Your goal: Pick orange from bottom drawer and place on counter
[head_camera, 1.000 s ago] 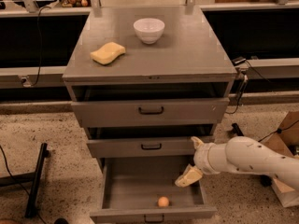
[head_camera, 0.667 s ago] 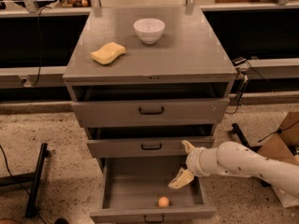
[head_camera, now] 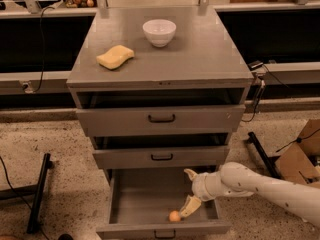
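Note:
The bottom drawer point(head_camera: 135, 199) is pulled open. The small orange point(head_camera: 174, 216) lies on its floor near the front, right of the middle. My gripper point(head_camera: 189, 191) reaches in from the right on the white arm and hangs inside the drawer. It is open, and its lower fingertip point(head_camera: 189, 207) is right beside the orange on its right. Nothing is held. The grey counter point(head_camera: 200, 49) tops the cabinet above.
A white bowl point(head_camera: 159, 31) and a yellow sponge point(head_camera: 115, 56) sit on the counter. The top drawer point(head_camera: 161, 118) and the middle drawer point(head_camera: 161, 157) stand slightly out. A cardboard box point(head_camera: 300, 154) is on the floor at the right and a black stand point(head_camera: 40, 191) at the left.
My gripper has moved left and down into the bottom drawer, and its lower finger has come close to the orange. The orange has not moved.

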Controlling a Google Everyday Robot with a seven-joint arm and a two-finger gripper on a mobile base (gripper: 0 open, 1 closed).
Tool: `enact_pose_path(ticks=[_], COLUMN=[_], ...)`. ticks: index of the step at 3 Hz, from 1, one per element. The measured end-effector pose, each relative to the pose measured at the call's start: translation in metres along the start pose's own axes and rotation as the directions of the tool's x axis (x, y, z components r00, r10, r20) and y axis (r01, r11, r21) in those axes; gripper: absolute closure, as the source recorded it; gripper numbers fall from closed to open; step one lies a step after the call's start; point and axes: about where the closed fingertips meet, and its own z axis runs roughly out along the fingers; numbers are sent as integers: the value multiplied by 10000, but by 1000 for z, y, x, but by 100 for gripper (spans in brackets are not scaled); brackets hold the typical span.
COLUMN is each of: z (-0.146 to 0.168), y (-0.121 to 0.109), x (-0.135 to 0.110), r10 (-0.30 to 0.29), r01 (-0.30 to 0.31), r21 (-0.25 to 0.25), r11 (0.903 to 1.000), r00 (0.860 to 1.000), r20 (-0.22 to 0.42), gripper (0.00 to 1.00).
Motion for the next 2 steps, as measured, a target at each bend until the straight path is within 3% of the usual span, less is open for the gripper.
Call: enact_pose_path(ticks=[1, 2], z=[46, 53], y=[12, 16], x=[35, 39], r10=[148, 235], r01=[-157, -242], r21=[-854, -944], r11=[9962, 9952], r00=[9998, 9997], r20=[-115, -90], gripper=[0, 0])
